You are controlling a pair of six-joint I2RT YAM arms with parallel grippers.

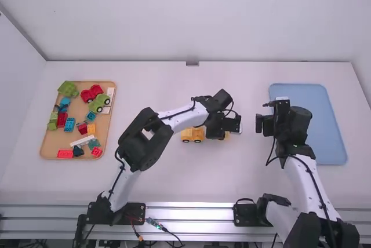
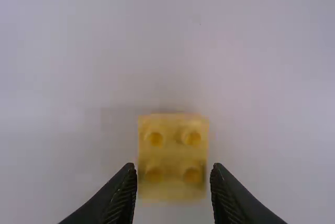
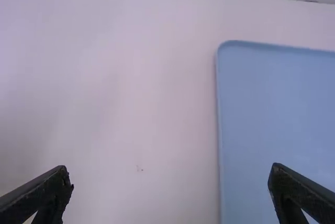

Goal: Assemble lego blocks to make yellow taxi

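My left gripper is low over the middle of the table, with a yellow piece partly hidden beneath it. In the left wrist view that piece is a square yellow block with studs on top, and the left gripper stands open with a fingertip at either side of it. Just left of the gripper, a yellow wheeled block rests on the table, partly covered by the arm. My right gripper is above the table beside the blue tray; its fingers are apart with nothing between them in the right wrist view.
A tan tray at the left holds several red, green, blue and white blocks, plus a yellow-orange block. The blue tray lies at the right, partly behind the right arm. The left arm spans the table's middle.
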